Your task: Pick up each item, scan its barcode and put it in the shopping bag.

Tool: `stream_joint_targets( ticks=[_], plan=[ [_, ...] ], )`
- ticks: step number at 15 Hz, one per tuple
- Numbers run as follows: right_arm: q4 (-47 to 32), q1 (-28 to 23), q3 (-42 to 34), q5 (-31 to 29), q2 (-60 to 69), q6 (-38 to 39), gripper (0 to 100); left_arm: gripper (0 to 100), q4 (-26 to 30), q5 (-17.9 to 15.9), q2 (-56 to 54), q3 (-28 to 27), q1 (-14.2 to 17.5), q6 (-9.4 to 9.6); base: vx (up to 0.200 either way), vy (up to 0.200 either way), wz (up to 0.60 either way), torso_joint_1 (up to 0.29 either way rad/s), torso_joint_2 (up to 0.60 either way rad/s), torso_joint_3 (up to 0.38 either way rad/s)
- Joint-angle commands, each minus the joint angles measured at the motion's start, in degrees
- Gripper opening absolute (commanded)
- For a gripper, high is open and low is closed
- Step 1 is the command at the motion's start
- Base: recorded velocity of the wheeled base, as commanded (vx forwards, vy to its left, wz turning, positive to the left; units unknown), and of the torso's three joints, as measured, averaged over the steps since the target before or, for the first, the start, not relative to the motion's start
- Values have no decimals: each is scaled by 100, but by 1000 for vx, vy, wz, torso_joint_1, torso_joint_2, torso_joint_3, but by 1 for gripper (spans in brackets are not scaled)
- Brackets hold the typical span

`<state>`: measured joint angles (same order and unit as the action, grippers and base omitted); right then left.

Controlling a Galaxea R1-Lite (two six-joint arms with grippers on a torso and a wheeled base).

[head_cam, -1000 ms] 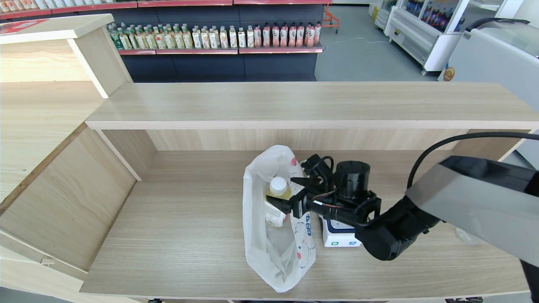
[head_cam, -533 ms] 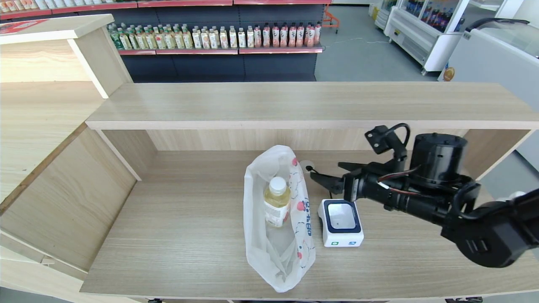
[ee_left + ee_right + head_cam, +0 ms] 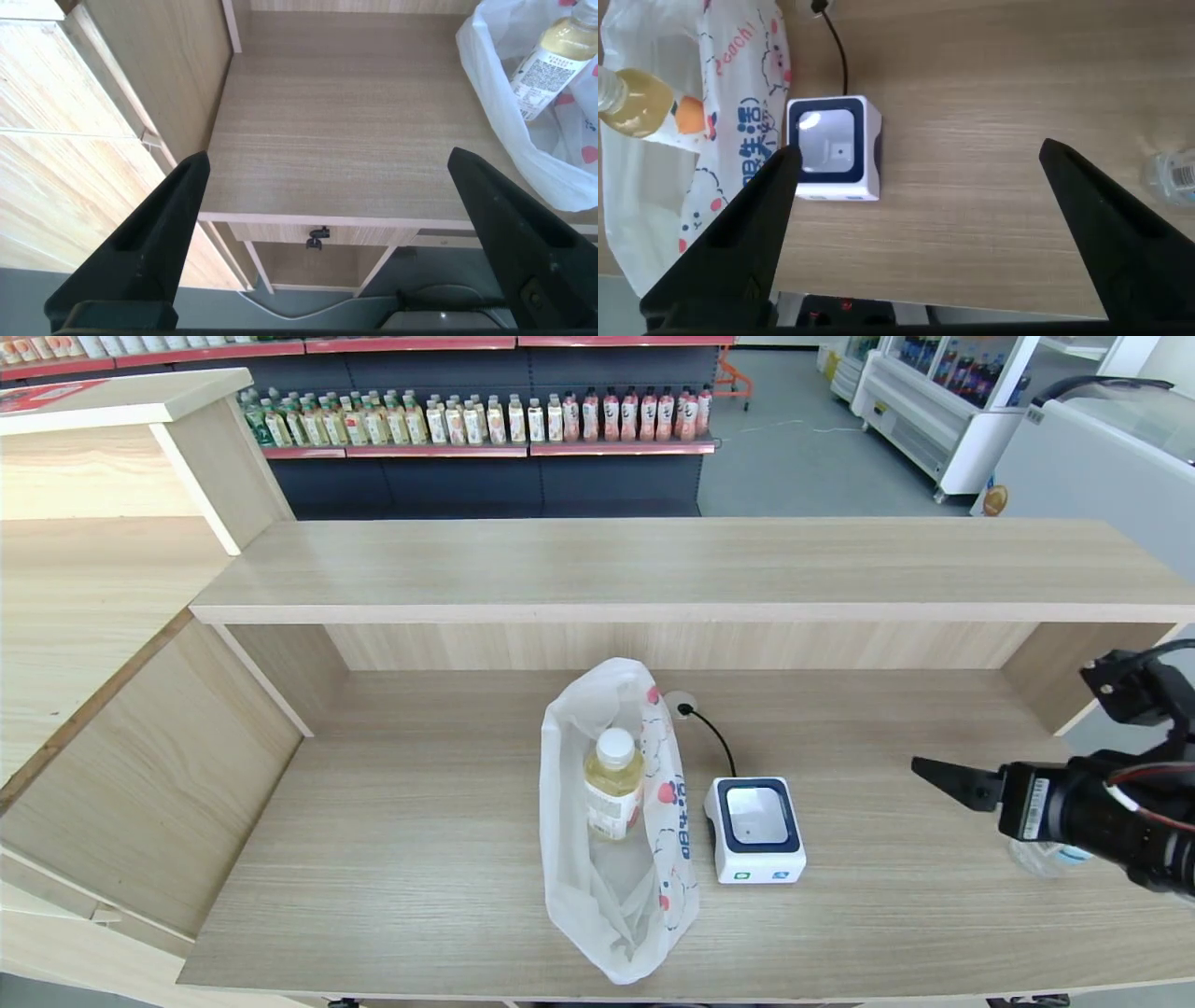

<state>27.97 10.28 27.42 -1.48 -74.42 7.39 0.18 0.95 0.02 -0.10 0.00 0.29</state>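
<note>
The bottle (image 3: 614,782) sat inside the shopping bag (image 3: 597,919) on the bench (image 3: 420,859), just beside the scanner (image 3: 754,828). The right gripper (image 3: 920,151) hung over the bench, fingers spread wide and empty (the left gripper (image 3: 327,159) likewise, above the front edge).

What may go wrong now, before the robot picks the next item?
1. The clear bottle lies near the right end of the counter; a clumsy grasp by the open right pincer might push it off.
2. The shopping bag is limp and already holds a yellow bottle; the next item might catch its rim.
</note>
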Motion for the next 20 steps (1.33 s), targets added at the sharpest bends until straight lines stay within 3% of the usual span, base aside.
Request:
stream_joint_targets(
  ticks=[1, 5, 20],
  plan=[
    [-46, -96, -421, -2, 824, 8, 100, 100, -1, 2, -2, 1, 0, 15, 0, 0, 0, 0, 0, 0],
    [-300, -105, -518, -2, 1053, 8, 100, 100, -1, 2, -2, 1, 0, -3, 0, 0, 0, 0, 0, 0],
    [-318, -201, -650, 16, 859, 8, 100, 100, -1, 2, -2, 1, 0, -3, -13, -200, 0, 0, 1, 3]
  ],
)
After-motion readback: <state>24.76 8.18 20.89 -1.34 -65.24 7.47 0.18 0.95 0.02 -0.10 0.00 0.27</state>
